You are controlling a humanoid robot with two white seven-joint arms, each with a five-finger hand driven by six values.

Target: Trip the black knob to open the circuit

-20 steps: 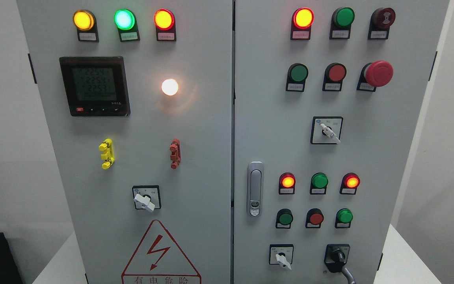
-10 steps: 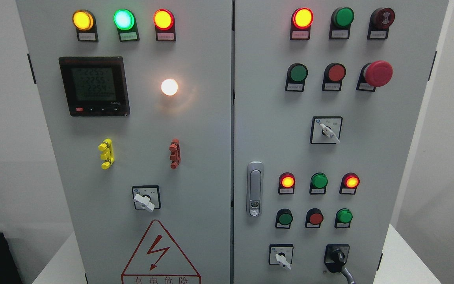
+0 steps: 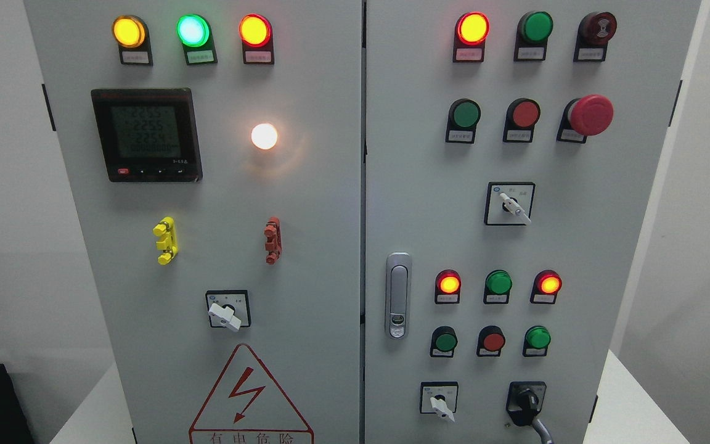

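Scanning the head view, I logged neither of the robot's hands in frame; pose and finger state of both: could not tell.

Item, task target: black knob (image 3: 526, 402), lower right corner of the right door, low on the panel and close to the bottom edge of the picture. A grey lead or lever (image 3: 543, 428) ran down from it out of frame.

Item, nearest neighbour: white selector switch (image 3: 439, 402), just beside the knob on its left. Risk as I judged it: a hand rising from below unseen could catch this switch instead, since the two share a row.

Item, above: green button (image 3: 537, 338) and red button (image 3: 493, 340), near the knob. Risk: fingers overshooting upward might press one.

Item, well apart: red mushroom stop (image 3: 590, 115), upper right. Low risk.

Item, door latch (image 3: 397, 295), left of the button cluster. Not in the likely path.

Further risk: the knob sat so near the frame's edge that I judged any grasp there would be partly hidden from me.
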